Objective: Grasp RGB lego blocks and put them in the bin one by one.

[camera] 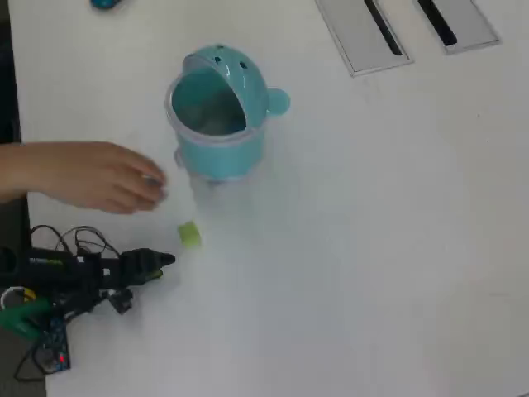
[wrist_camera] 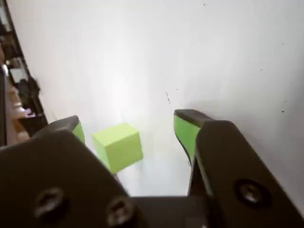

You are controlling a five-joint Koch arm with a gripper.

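A yellow-green lego block (wrist_camera: 118, 145) lies on the white table between my open jaws, closer to the left one, in the wrist view. In the overhead view it (camera: 189, 235) sits just beyond my gripper (camera: 168, 260), below the bin. The gripper (wrist_camera: 128, 126) is open with green pads (wrist_camera: 185, 133) and touches nothing. The teal bin (camera: 216, 116) stands upright with its domed lid tipped back and its mouth open. The red block is not in view, and a bit of the blue block shows in a person's fingers.
A person's hand (camera: 95, 175) reaches in from the left edge, close to the bin's left side and just above my arm (camera: 74, 273). Two grey slotted panels (camera: 364, 33) lie at the top right of the white table (camera: 372, 248).
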